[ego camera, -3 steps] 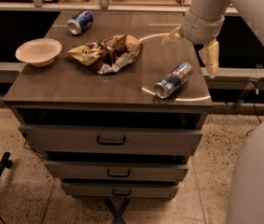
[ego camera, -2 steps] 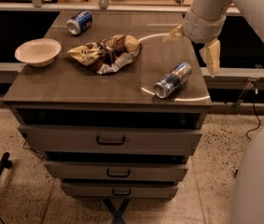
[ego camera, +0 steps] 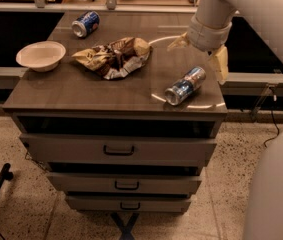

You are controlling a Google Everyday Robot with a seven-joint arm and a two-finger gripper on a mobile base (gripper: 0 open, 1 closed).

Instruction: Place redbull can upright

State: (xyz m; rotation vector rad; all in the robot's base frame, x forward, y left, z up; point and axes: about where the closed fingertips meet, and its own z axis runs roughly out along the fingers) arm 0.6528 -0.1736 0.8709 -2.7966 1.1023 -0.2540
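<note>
The redbull can (ego camera: 185,85), slim with silver and blue panels, lies on its side near the right front corner of the drawer cabinet's top (ego camera: 81,91), its silver end pointing to the front left. My gripper (ego camera: 201,53) hangs just above and behind the can, not touching it. Its two pale fingers are spread wide apart, one finger (ego camera: 177,42) to the left and one finger (ego camera: 222,64) to the right, and it holds nothing.
A crumpled chip bag (ego camera: 113,57) lies in the middle of the top. A white bowl (ego camera: 41,55) stands at the left edge. A shorter dark-blue can (ego camera: 85,24) lies on its side at the back left. Drawers (ego camera: 118,150) are below.
</note>
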